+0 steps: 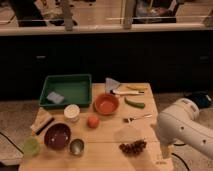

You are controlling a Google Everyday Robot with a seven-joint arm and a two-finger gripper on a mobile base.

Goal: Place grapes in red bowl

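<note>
Dark reddish-purple grape bunch [133, 146] lies near the front edge of the light wooden table [100, 136], well apart from the orange-red round bowl [106, 104]. The white arm's gripper [163, 150] hangs just right of the bunch; its opening cannot be told.
</note>
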